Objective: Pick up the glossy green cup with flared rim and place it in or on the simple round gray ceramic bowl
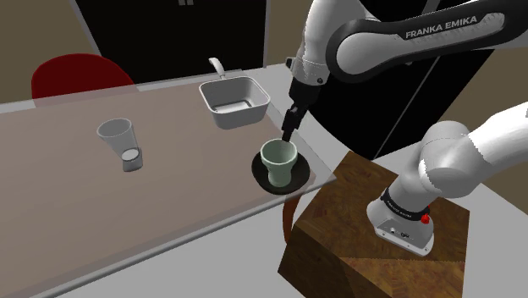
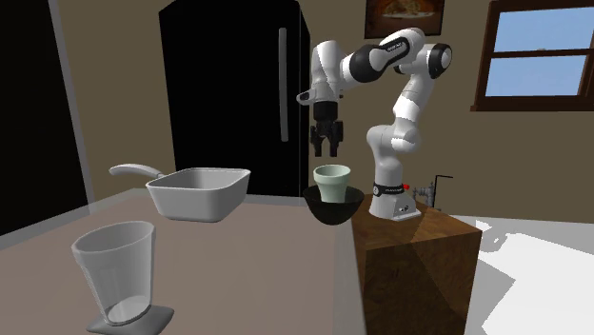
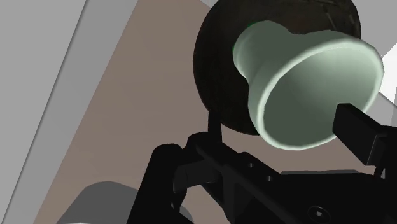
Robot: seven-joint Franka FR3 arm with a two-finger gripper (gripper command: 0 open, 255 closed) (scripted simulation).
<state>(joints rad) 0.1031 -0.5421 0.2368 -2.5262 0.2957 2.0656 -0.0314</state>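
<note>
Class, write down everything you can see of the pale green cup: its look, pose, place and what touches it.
The cup is pale green and glossy, a smooth body widening to a flared rim, no handle, empty inside. It stands upright in the dark round bowl, which alone touches it, at the corner of the table nearest the stand. The open tool hangs just above its rim, clear of it.

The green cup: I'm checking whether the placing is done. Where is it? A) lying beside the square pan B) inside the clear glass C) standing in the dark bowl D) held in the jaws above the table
C: the cup stands upright in the dark bowl, with the gripper above it, jaws open, not touching.
</note>
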